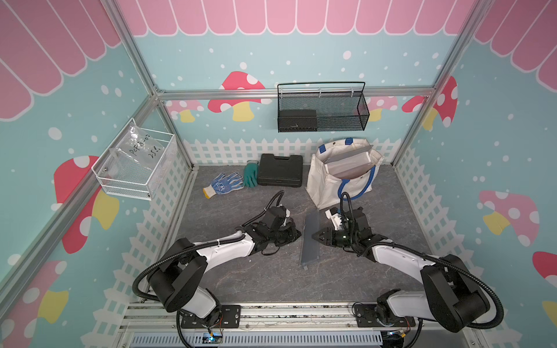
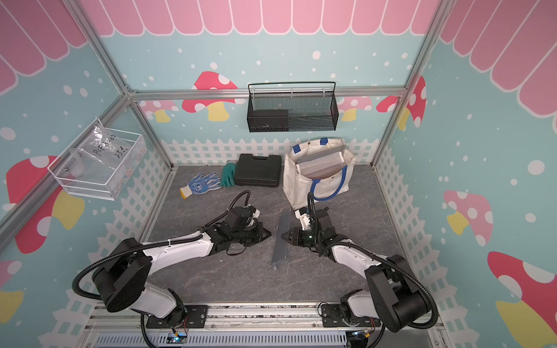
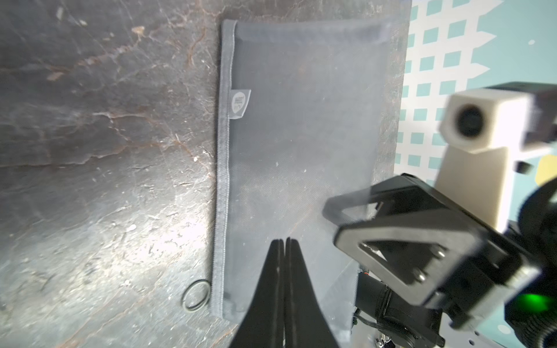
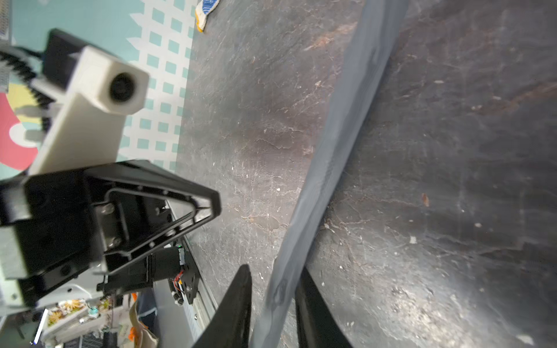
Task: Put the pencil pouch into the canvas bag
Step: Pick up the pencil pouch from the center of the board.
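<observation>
Beyond, blue glove (image 1: 224,183), black case (image 1: 280,170), canvas bag (image 1: 324,188).

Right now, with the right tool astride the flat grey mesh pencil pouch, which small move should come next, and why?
I would probably close the right tool on the flat grey mesh pencil pouch. Its jaws stand either side of the pouch's raised edge, with a gap showing on one side, so a lift would likely leave it behind. The shut left tool holds nothing.
</observation>
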`<state>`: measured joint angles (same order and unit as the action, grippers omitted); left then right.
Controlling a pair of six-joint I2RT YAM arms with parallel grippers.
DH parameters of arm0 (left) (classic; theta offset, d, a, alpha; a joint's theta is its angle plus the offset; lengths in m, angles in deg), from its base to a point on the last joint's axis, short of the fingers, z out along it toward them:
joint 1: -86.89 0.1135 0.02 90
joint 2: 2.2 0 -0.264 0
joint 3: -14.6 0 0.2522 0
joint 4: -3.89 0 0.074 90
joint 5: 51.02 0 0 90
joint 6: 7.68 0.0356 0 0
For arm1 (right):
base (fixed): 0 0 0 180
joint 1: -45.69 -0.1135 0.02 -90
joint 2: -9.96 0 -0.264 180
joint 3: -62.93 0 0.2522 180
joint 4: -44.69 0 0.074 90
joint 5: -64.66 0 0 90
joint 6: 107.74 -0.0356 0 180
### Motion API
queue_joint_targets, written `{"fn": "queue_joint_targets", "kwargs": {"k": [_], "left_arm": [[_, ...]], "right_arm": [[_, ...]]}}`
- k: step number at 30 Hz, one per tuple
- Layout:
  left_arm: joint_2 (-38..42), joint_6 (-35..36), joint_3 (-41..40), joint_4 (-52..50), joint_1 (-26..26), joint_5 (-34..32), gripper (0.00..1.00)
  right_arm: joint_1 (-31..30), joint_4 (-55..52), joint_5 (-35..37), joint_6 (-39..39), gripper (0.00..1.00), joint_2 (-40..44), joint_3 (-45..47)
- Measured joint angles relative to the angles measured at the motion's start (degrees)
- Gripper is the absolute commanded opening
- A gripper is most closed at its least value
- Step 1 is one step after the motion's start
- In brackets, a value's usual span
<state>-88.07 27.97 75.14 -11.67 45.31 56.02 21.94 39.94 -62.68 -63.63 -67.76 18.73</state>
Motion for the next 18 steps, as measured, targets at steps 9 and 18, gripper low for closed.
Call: {"fn": "queue_joint_targets", "kwargs": {"k": [9,18], "left_arm": [[1.6,0.8,0.0,-3.0,0.4,-1.6,0.0],[6.9,1.9,-2.0,-5.9,1.9,-4.5,0.41]], "right_arm": [[0.0,-2.0,1.3,1.0,0.0,-8.0,-3.3],[-0.1,-4.1,0.7,0.6,0.0,1.8,-5.4]]}}
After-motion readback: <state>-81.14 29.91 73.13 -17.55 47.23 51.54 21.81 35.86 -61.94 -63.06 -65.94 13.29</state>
